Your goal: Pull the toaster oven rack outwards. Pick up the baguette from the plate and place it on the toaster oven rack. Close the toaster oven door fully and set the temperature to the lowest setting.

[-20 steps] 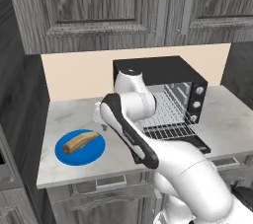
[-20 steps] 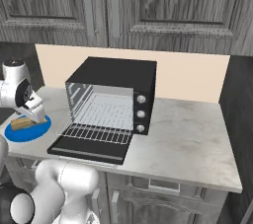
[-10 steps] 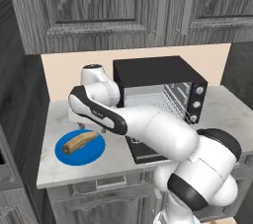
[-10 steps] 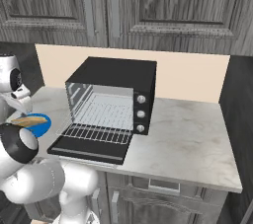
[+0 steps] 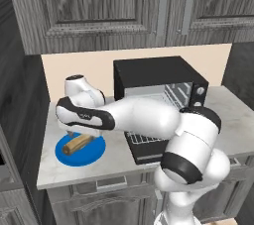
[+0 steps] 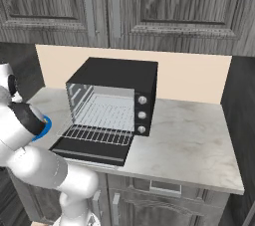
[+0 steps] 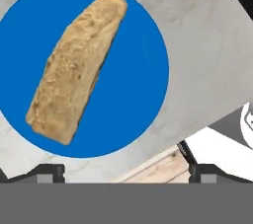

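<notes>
1. Our pincer (image 7: pixel 126 171) hangs spread wide and pinching nothing; its two dark tips show far apart at the bottom of the hand view.
2. Ahead and to the left of it in the hand view lies the baguette (image 7: pixel 76 67), flat and slantwise on the blue plate (image 7: pixel 138 70), untouched. We judge the hand must first shift over the loaf before it can drop straight down, and the fingers seem to want turning to straddle its narrow width.
3. Around the plate is bare marble counter (image 7: pixel 197 45); nothing stands between pincer and bread.
4. Farther off to one side, the toaster oven (image 6: pixel 117 78) stands with its toaster oven door (image 6: pixel 89 150) dropped flat and the toaster oven rack (image 6: pixel 97 134) drawn out over it, ready to receive.
5. Our own bulky arm (image 5: pixel 144 117) crosses before the oven, the likeliest obstacle on the carry.
</notes>
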Controlling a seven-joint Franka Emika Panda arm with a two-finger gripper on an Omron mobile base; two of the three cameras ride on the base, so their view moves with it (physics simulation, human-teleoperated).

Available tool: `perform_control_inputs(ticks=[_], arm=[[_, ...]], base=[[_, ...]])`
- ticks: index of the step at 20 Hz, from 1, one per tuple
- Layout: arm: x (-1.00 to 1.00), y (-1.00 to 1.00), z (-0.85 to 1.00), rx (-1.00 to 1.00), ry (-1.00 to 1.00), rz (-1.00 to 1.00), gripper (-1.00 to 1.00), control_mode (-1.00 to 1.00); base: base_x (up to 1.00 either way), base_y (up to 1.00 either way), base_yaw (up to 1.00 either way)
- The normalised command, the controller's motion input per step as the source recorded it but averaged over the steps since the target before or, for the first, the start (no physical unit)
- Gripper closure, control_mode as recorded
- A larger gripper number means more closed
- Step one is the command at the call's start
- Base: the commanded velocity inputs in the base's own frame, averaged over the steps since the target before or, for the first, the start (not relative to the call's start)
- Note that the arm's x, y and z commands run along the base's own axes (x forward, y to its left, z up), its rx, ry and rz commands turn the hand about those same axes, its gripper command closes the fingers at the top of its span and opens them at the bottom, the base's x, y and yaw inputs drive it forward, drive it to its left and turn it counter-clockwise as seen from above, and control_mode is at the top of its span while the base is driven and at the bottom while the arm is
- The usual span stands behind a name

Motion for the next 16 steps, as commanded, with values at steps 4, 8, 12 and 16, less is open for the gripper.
perform_control_inputs(ticks=[4, 8, 12, 16], arm=[[0.35, 0.08, -0.1, 0.0, -0.04, -0.18, -1.0, -1.0], [0.34, 0.0, 0.0, 0.0, 0.0, -0.16, -1.0, -1.0], [0.29, 0.0, 0.0, 0.0, 0.0, -0.02, -1.0, -1.0], [0.26, 0.0, -0.04, 0.0, 0.0, 0.0, -1.0, -1.0]], base=[[0.0, 0.0, 0.0], [0.0, 0.0, 0.0], [0.0, 0.0, 0.0], [0.0, 0.0, 0.0]])
